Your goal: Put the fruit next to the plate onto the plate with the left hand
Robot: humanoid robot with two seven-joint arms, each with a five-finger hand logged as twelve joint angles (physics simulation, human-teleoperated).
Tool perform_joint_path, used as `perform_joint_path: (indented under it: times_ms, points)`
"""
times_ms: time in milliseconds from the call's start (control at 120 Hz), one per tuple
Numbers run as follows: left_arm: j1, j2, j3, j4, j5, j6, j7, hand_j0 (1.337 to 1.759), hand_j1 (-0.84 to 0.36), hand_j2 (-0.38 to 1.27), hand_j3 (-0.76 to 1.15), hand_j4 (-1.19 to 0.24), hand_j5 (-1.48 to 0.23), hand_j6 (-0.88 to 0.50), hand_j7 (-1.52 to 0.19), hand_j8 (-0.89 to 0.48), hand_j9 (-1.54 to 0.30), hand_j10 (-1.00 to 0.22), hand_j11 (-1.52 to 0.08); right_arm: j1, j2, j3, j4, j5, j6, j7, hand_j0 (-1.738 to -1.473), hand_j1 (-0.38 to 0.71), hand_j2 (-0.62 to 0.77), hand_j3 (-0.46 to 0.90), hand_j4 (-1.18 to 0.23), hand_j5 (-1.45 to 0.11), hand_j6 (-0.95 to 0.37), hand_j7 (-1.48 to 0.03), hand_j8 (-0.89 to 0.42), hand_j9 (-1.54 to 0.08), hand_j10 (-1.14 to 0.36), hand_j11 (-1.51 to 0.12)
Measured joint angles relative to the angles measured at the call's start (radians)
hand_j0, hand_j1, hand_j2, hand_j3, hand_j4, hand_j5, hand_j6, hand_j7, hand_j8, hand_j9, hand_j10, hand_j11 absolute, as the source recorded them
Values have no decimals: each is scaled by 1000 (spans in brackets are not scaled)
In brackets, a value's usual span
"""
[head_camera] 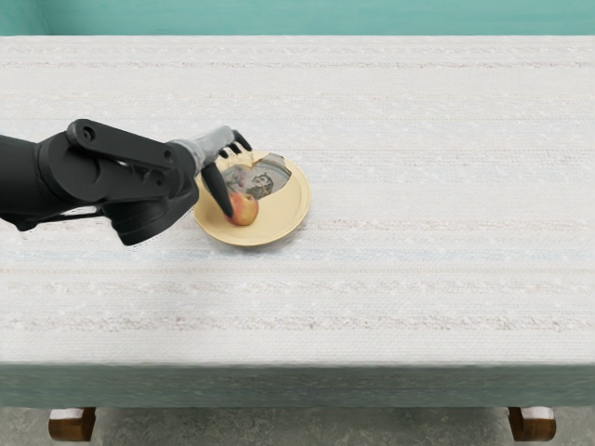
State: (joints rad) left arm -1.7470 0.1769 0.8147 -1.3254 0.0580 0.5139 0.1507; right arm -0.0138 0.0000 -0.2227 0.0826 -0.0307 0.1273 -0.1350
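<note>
Table (pixel 418 279) under pale cloth carries a yellow plate (pixel 284 216) left of centre; the left arm (pixel 93 177) reaches in over the plate's left rim; the left hand (pixel 219 170) is spread, most fingers lifted clear above and one dark finger (pixel 221 193) lying against the fruit (pixel 244 209); the fruit sits on the plate, near its left edge; the step in hand looks like the release; better to draw that finger straight up than sideways, lest the round fruit roll off the rim.
</note>
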Motion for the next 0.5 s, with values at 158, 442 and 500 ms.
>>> perform_joint_path:
  times_ms: [158, 442, 500]
  points:
    - [-34, 138, -6, -14, -5, -5, -1, 1658, 205, 68, 0, -137, -186, -115, -184, -122, -183, -139, -183, 0, 0, 0, 0, 0, 0, 0, -1658, -349, 0, 0, -1, 0, -1, 0, -1, 0, 0, 0]
    - [151, 584, -264, -2, 71, -410, -75, 1658, 304, 19, 0, -41, -56, -35, -56, -37, -55, -41, -55, 0, 0, 0, 0, 0, 0, 0, -1658, -349, 0, 0, 0, 0, 0, 0, 0, 0, 0, 0]
    - [163, 584, -309, 11, 87, -478, -79, 1658, 313, 15, 0, -33, -45, -29, -45, -31, -45, -34, -45, 0, 0, 0, 0, 0, 0, 0, -1658, -349, 0, 0, 0, 0, 0, 0, 0, 0, 0, 0]
